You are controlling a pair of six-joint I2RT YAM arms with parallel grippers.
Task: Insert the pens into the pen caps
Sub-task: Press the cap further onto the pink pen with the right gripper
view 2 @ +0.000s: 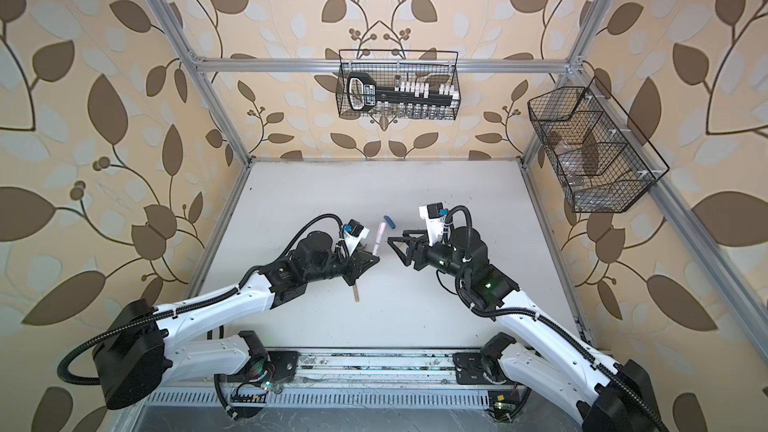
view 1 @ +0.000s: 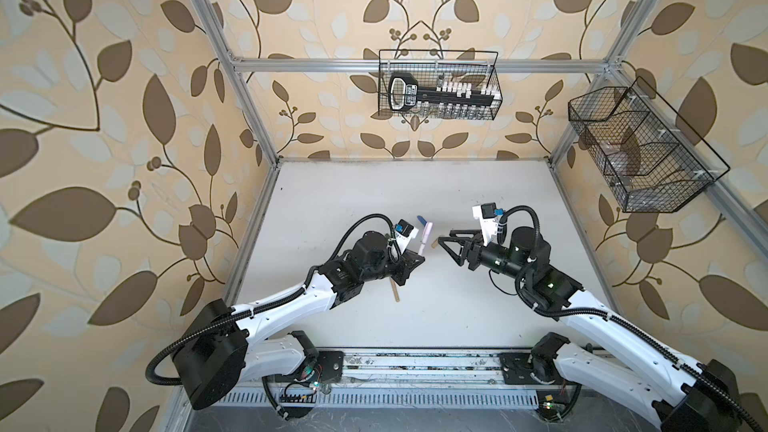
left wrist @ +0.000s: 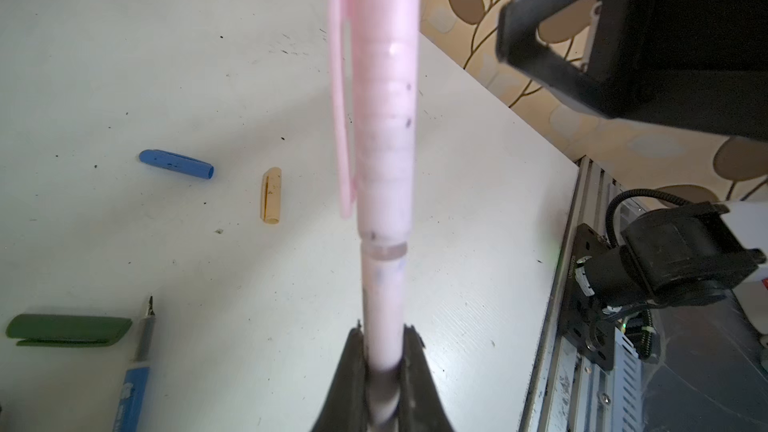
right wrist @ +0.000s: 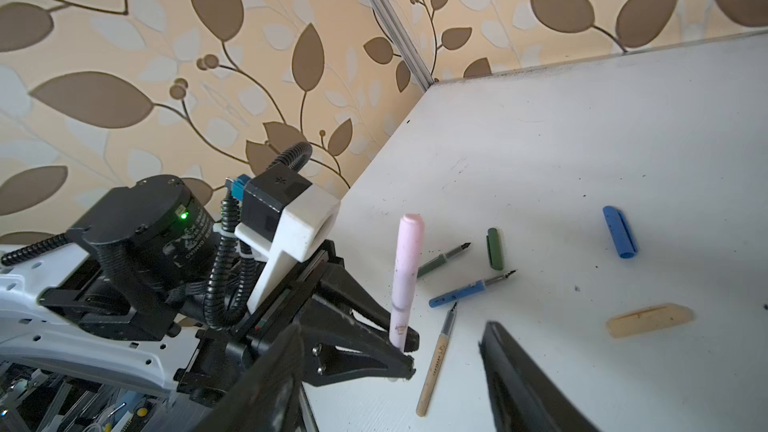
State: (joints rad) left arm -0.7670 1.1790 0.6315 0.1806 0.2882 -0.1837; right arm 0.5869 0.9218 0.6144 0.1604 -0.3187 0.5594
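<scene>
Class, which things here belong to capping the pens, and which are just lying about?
Belongs: capped pink pen, green pen, blue pen, tan pen, green cap, blue cap, tan cap.
Lying about: rear wire basket, its black tool rack, side wire basket.

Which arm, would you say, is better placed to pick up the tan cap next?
Right. The right gripper is open, empty and nearest the tan cap; the left gripper is shut on the capped pink pen.
</scene>
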